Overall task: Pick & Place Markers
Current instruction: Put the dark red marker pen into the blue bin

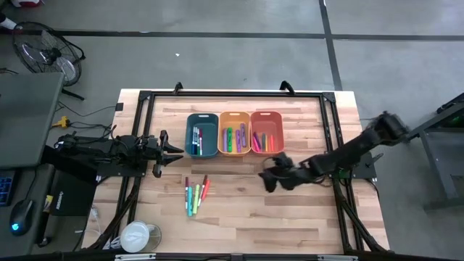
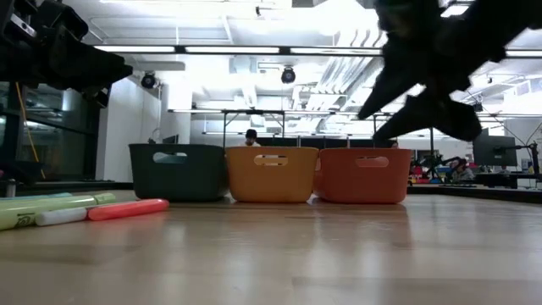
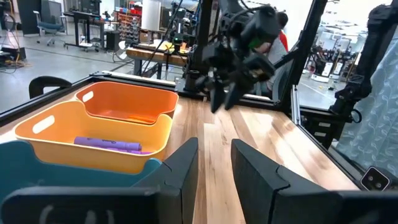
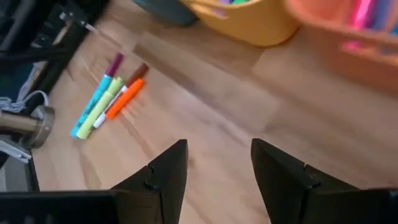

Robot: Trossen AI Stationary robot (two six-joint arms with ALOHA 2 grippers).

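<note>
Loose markers (image 1: pixel 195 194) lie parallel, roughly near-far on table (image 1: pixel 290 210).

markers (image 1: pixel 196 194) on table (image 1: pixel 304 217), before bins (image 1: pixel 234 133)

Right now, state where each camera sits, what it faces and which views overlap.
High: overhead, straight down on the wooden table; both arms show.
Low: table-top height, facing three rectangular plastic bins; arms hang above.
Left wrist: past open left gripper toward right arm.
Right wrist: past open right gripper toward loose coloured markers.
All share the bins.
</note>
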